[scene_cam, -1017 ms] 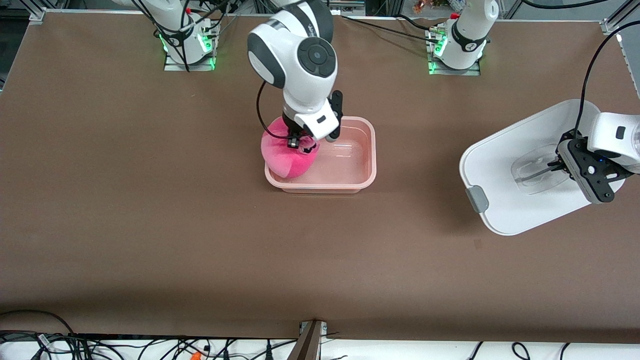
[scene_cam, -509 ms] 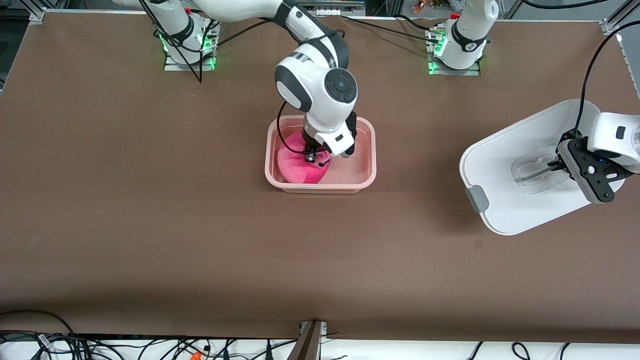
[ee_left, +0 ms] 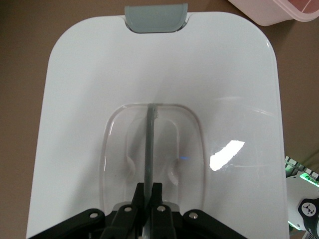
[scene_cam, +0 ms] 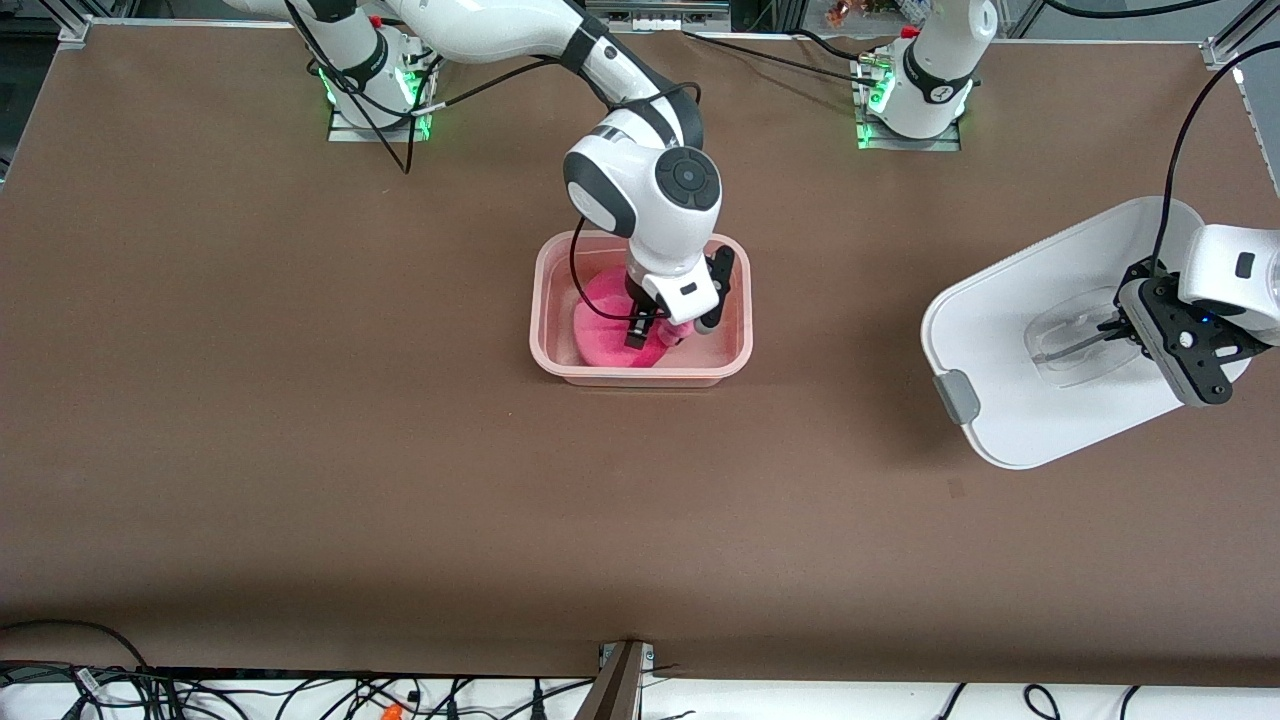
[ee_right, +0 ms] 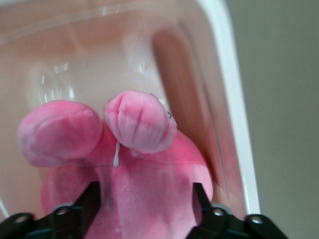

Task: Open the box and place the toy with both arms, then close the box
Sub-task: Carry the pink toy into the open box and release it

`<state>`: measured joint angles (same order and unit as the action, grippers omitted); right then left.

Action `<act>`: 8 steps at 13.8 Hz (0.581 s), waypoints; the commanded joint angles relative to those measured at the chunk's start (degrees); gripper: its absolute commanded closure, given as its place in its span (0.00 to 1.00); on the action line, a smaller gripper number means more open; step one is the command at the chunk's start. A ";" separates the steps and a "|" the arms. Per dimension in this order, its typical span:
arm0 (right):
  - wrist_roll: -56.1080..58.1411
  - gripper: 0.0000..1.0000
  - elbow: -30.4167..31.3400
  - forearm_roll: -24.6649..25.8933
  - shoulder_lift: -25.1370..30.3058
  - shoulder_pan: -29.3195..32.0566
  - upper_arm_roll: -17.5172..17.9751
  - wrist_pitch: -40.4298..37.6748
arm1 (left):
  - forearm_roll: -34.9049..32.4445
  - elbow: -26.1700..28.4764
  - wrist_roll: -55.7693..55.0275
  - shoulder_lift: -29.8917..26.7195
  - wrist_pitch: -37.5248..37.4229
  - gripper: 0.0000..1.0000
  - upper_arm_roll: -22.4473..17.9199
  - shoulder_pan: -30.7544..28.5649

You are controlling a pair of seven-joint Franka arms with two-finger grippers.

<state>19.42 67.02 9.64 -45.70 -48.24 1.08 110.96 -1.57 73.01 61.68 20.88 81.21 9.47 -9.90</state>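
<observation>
The pink box (scene_cam: 741, 300) stands lidless at the table's middle. The hot-pink toy (scene_cam: 603, 338) lies inside it, at the end toward the right arm. My right gripper (scene_cam: 671, 329) is down in the box, open, its fingers spread to either side of the toy. The right wrist view shows the toy's two ears (ee_right: 139, 127) between the fingers (ee_right: 94, 194). My left gripper (scene_cam: 1110, 328) is shut on the clear handle (ee_left: 150, 144) of the white lid (scene_cam: 1005, 320). It holds the lid tilted over the table at the left arm's end.
One grey clip (scene_cam: 955, 397) shows on the lid's lower edge, also in the left wrist view (ee_left: 155, 17). A corner of the box (ee_left: 279, 10) shows in that view. Cables hang along the table's near edge (scene_cam: 300, 690).
My right gripper has carried the toy from over the box's rim down into the box, then opened its fingers. The left gripper and lid have stayed put.
</observation>
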 commanded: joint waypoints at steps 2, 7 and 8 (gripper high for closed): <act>-4.13 0.00 -2.25 0.20 -0.01 -0.45 -0.29 0.49 | 0.34 -1.56 0.81 0.30 -1.49 1.00 0.28 -0.39; -3.78 0.00 -2.25 -1.02 8.50 6.47 -2.57 -3.21 | 0.51 -1.47 0.81 0.30 -1.67 1.00 0.28 -0.48; -3.69 0.00 -2.25 -2.68 10.78 8.93 -2.84 -3.99 | 0.51 -1.38 0.81 0.30 -1.67 1.00 0.28 -0.48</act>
<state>15.47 63.72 9.24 -40.31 -44.33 -2.29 109.00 -1.56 73.02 61.68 20.88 80.88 9.47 -9.93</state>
